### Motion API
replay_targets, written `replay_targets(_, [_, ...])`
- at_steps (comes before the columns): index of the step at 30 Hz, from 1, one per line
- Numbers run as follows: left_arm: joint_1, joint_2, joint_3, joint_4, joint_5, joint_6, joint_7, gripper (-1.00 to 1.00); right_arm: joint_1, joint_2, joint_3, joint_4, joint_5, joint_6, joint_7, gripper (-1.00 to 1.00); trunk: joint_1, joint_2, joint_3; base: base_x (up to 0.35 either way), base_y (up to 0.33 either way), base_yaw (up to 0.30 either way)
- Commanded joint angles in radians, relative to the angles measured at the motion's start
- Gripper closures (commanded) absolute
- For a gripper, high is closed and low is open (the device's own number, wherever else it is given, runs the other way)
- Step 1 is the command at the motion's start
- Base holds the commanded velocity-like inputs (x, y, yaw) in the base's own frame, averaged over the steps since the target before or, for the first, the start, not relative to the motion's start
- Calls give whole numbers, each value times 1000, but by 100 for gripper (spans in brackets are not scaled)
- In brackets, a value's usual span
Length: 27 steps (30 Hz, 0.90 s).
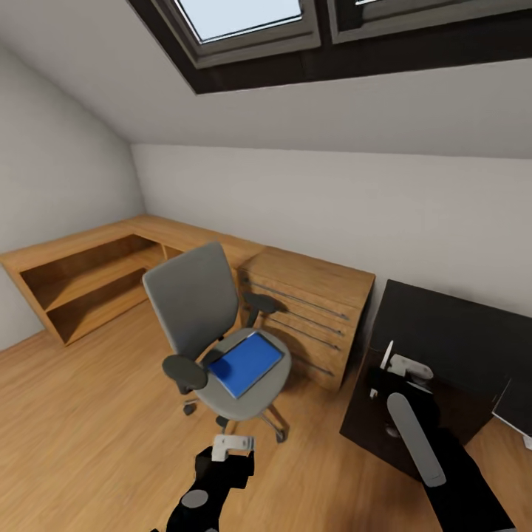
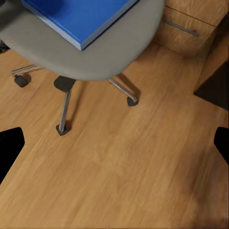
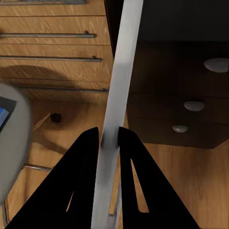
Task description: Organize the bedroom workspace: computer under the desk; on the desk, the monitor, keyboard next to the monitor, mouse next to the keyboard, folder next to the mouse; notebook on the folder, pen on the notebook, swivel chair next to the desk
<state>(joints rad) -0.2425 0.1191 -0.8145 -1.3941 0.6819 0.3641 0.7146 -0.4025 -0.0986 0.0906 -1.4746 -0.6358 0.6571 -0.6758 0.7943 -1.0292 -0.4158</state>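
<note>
The grey swivel chair point(image 1: 193, 303) stands on the wood floor in front of the low shelving. The blue folder point(image 1: 246, 362) lies flat on its seat. My left gripper point(image 1: 233, 445) hangs open just in front of the chair; in the left wrist view the seat point(image 2: 90, 57) and the folder point(image 2: 78, 19) sit beyond the spread fingers. My right gripper point(image 1: 386, 373) is shut on a thin pale stick, the pen point(image 1: 388, 353), over the left end of the black desk point(image 1: 451, 332). In the right wrist view the pen point(image 3: 117, 95) runs between the closed fingers.
A light-wood drawer chest point(image 1: 310, 310) and low L-shaped shelving point(image 1: 81, 284) line the wall behind the chair. The desk's black drawer unit with silver knobs point(image 3: 193, 105) is below my right gripper. A dark screen corner with a pale edge point(image 1: 517, 410) shows at the right border.
</note>
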Motion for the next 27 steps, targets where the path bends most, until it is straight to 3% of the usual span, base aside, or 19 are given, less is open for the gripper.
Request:
replay_targets(1, [-1, 1, -4, -2, 5, 3, 8, -100, -1, -1, -3, -1, -10, 1, -10, 100, 1, -1, -1, 321, 0, 0])
replay_targets(4, [-1, 0, -34, -2, 5, 3, 27, -100, -1, -1, -18, -1, -10, 1, -10, 100, 1, -1, -1, 321, -10, 0])
replay_targets(6, [-1, -4, -52, -1, 6, 3, 96, -100, -1, -1, -22, -1, -10, 1, -10, 100, 1, -1, -1, 321, -67, 0])
replay_targets(10, [-1, -6, -74, 1, 8, 2, 143, -100, -1, -1, -24, -1, -10, 1, -10, 100, 1, -1, -1, 321, -103, 0])
replay_targets(15, [-1, -8, -79, 2, 9, 2, 148, -100, -1, -2, -25, 0, -9, -2, -10, 100, 1, -1, -1, 316, -155, 0])
replay_targets(24, [-1, -13, -139, 7, 10, 3, 148, -100, -1, -7, -29, 2, -8, -4, -8, 100, 1, -1, -1, 275, -223, 0])
replay_targets(27, [-1, -14, -160, 7, 10, 3, 149, -100, -1, -7, -73, 7, -10, -2, -8, 100, 1, -1, -1, 169, -160, 0])
